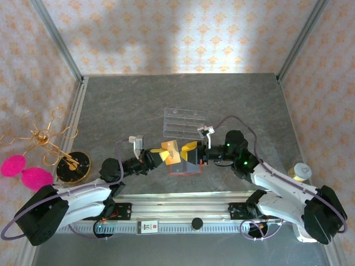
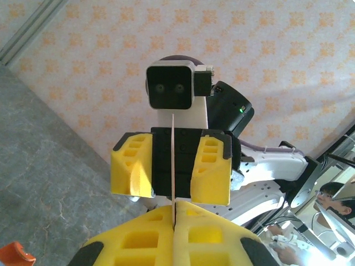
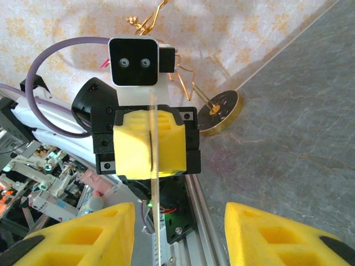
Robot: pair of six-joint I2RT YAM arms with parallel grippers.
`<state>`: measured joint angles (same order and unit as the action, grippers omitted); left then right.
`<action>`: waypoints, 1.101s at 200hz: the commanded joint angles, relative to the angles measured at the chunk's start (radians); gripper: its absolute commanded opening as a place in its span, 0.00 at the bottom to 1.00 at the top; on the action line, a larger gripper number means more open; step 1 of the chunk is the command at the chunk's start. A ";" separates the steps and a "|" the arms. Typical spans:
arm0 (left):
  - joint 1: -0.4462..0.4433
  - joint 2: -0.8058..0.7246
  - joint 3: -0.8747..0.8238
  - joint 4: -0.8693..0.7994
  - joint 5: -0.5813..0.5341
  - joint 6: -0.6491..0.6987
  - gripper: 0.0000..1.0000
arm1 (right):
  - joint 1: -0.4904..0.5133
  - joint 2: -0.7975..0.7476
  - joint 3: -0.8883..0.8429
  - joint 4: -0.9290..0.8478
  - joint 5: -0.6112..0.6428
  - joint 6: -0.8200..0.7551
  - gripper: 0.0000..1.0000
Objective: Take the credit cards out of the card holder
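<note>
A gold credit card (image 1: 172, 151) is held in the air, pinched in my shut left gripper (image 1: 165, 154). In the left wrist view the card (image 2: 173, 149) shows edge-on, rising from between the shut left gripper's (image 2: 176, 209) pads. My right gripper (image 1: 190, 148) faces it, open, one yellow finger on each side of the card's far end. In the right wrist view the card's edge (image 3: 153, 188) stands between the open right gripper's (image 3: 178, 238) fingers, closer to the left finger (image 3: 83, 235) and not touching either. The orange-red card holder (image 1: 184, 169) lies on the table just below both grippers.
A clear acrylic rack (image 1: 184, 123) stands behind the grippers. A gold wire stand on a round base (image 1: 72, 167) and pink fluffy pieces (image 1: 25, 172) sit at the left. A small roll (image 1: 300, 172) is at the right wall. A metal rail (image 1: 183, 206) runs along the near edge.
</note>
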<state>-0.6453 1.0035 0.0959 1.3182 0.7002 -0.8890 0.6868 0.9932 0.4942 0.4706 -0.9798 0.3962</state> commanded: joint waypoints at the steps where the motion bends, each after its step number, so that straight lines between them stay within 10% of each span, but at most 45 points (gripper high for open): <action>1: 0.002 -0.016 0.011 0.074 0.034 -0.001 0.00 | 0.005 -0.014 0.012 0.091 0.026 0.015 0.46; 220: 0.001 -0.066 0.021 0.022 0.030 0.010 0.00 | 0.068 0.082 0.104 0.174 -0.039 0.063 0.38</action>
<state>-0.6460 0.9501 0.0963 1.3128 0.7033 -0.8886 0.7399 1.0550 0.5484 0.5869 -1.0111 0.4530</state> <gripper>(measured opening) 0.043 0.388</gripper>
